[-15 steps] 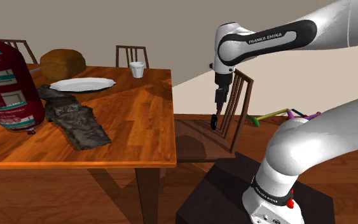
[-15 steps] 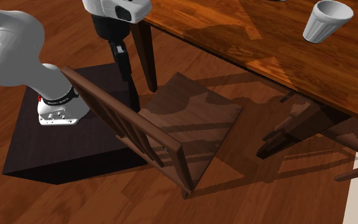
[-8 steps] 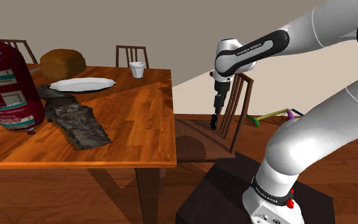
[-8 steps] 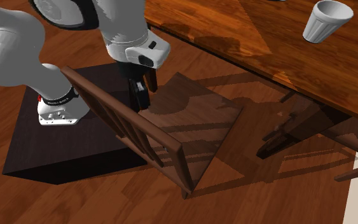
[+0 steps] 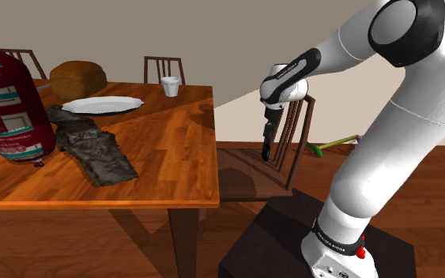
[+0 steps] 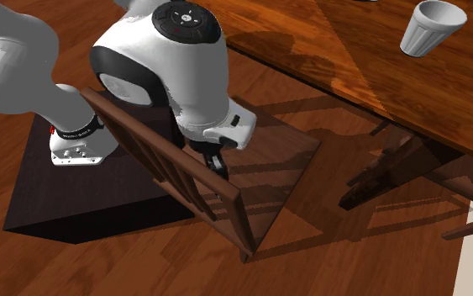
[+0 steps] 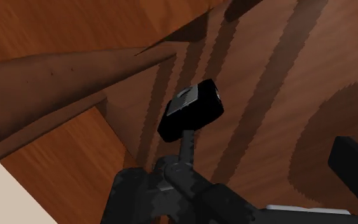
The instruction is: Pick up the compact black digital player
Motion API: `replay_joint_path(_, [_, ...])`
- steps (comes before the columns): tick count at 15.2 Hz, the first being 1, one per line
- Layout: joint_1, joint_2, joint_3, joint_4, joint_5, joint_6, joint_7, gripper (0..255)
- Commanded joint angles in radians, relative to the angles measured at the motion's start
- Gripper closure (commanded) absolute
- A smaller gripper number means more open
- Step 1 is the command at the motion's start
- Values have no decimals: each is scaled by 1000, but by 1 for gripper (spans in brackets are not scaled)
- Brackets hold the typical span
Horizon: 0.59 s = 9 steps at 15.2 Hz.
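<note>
A brown plank floor (image 6: 142,261) runs under everything. On it stands the wooden counter (image 5: 173,150), which takes up the shoulder view's left half. The white arm (image 5: 379,150) rises from its dark box stand (image 5: 276,237) at the lower right of that view, arches high and bends back down toward the counter's corner. A wooden chair (image 6: 260,151) with a slatted back stands between the stand and the counter, its seat turned toward the counter. On the counter, at the shoulder view's far left, sits a big red container (image 5: 7,103) with a white label. Just beside it lies a dark grey crumpled strip (image 5: 94,150). Farther back are a brown loaf (image 5: 78,77), a white plate (image 5: 102,104) in front of the loaf, and a small white cup (image 5: 170,86) near the counter's far edge, well apart from the rest. The black claw (image 5: 265,150) points straight down, low over the chair seat. In the second exterior view it is partly hidden behind the chair's top rail. The compact black player (image 7: 190,111), a small black block with a grey panel on one face, shows in the wrist view directly ahead of the claw, over brown wood striped with shadow. I cannot tell from these views whether the claw is open, closed or gripping the player, nor whether the player rests on the wood beneath it.
</note>
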Motion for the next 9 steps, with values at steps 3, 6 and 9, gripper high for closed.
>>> replay_joint_path(3, [0, 192, -54, 81, 162, 97, -170, 0])
replay_joint_path(6, [-11, 246, -48, 91, 214, 133, -215, 0])
replay_joint_path(9, [-17, 284, -40, 83, 249, 171, -240, 0])
